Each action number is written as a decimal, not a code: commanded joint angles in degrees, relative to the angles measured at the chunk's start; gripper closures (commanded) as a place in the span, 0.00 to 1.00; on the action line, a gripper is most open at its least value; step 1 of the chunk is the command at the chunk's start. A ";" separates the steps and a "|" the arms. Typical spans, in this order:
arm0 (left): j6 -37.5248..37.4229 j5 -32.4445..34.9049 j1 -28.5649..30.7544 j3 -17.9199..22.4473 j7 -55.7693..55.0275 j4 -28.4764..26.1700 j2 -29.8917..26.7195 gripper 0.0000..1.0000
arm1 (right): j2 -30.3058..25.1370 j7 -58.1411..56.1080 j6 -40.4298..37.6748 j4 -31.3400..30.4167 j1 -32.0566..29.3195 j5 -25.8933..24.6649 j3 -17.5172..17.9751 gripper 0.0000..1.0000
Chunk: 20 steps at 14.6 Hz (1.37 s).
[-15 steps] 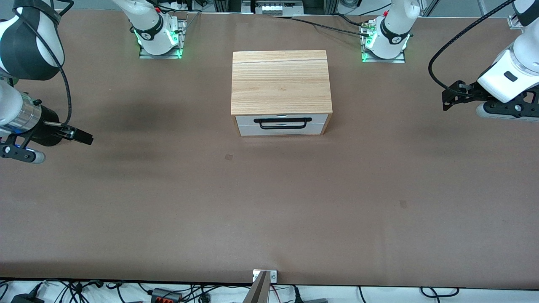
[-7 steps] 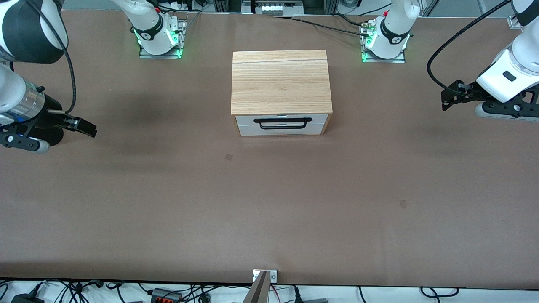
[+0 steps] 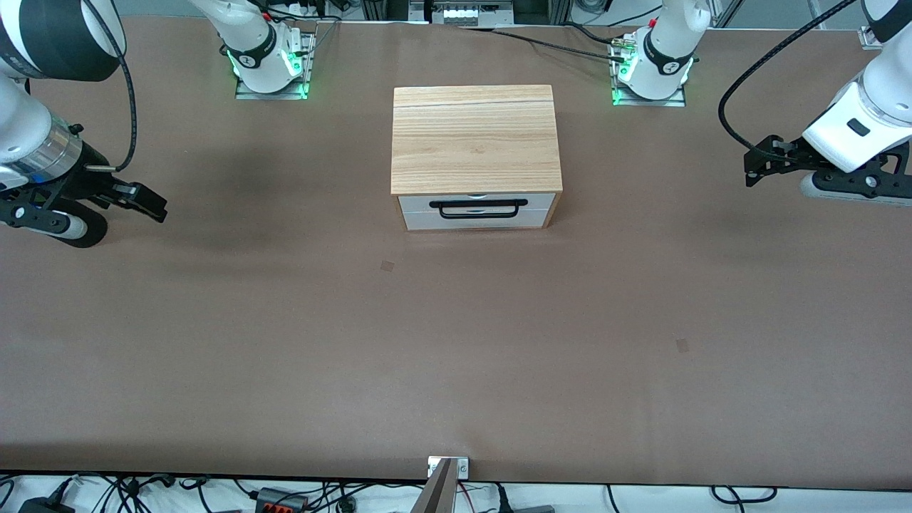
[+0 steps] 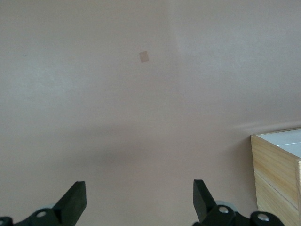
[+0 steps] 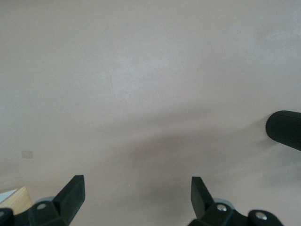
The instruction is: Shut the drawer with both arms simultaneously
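2 claws flank our target. Our right claw (image 3: pixel 153 206), released, hangs over the worktop (image 3: pixel 456 342) at the right arm's end, pointing almost straight down. Between both claws sits the drawer (image 3: pixel 477 211), seemingly flush, its handle (image 3: pixel 478 207) lengthwise across the table. Our left claw (image 3: pixel 757 171), also released, hangs well apart.

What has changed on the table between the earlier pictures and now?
The right gripper has drifted away from the front camera, out at its arm's end of the table. The left gripper barely shifted. Both are open and empty. The drawer and its cabinet stayed as they were.
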 commanded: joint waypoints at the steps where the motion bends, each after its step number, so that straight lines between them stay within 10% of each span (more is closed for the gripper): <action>1: -1.67 -0.75 -0.30 0.15 1.22 1.42 0.29 0.00 | -1.69 -0.40 0.73 -1.56 -1.08 0.51 1.00 0.00; 20: -3.26 -0.75 -0.39 -0.11 1.22 3.36 1.35 0.00 | -5.29 -12.36 -6.92 -0.95 -0.91 6.05 0.99 0.00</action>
